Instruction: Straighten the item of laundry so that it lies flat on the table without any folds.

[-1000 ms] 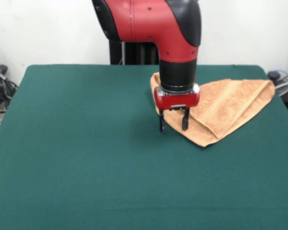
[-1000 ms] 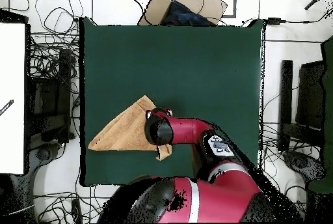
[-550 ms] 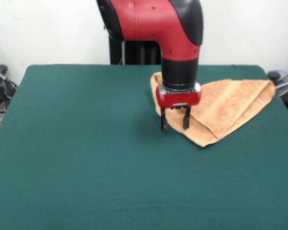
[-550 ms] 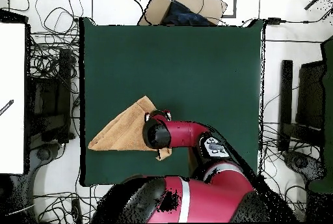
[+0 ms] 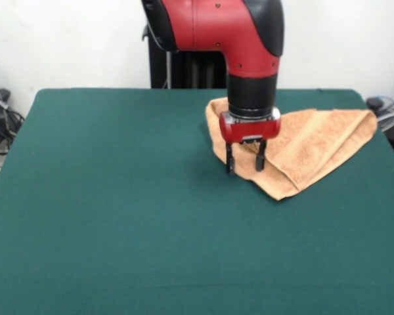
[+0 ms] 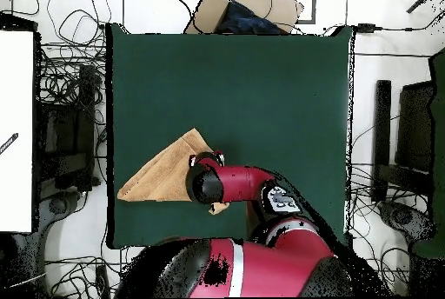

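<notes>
The towel point(image 5: 302, 147) lies folded in a triangle at the far right of the worktop point(image 5: 118, 230). Your gripper point(image 5: 245, 161) hangs over its left edge, fingers apart. Go down, pinch only the top layer, then pull it open.

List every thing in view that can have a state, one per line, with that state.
Towel: folded over into a rough triangle, not flat, one corner reaching the table's edge.
Gripper: open, pointing straight down over the towel's folded edge, holding nothing.
Table: bears only the towel.
Cardboard box: off the table, flaps open.
</notes>
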Robot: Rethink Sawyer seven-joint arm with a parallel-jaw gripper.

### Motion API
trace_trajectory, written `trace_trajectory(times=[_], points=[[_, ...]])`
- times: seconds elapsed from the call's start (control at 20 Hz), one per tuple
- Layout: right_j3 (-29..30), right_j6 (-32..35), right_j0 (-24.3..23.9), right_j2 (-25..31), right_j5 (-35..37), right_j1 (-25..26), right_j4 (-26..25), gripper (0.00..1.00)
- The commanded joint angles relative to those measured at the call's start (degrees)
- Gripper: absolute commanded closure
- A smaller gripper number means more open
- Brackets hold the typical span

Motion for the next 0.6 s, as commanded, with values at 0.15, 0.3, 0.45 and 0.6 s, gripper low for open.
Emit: trace_trajectory(times=[0.15, 0.3, 0.45, 0.6], points=[[0.7, 10.8, -0.1, 1.1, -4.1, 7.2, 0.1, 0.0], [-2.4, 9.4, -1.7, 3.1, -5.6, 11.6, -0.8, 0.0], [-3.2, 8.9, -2.8, 4.1, -6.4, 13.2, -1.2, 0.0], [-3.3, 8.9, -2.7, 4.1, -6.8, 13.1, -1.0, 0.0]])
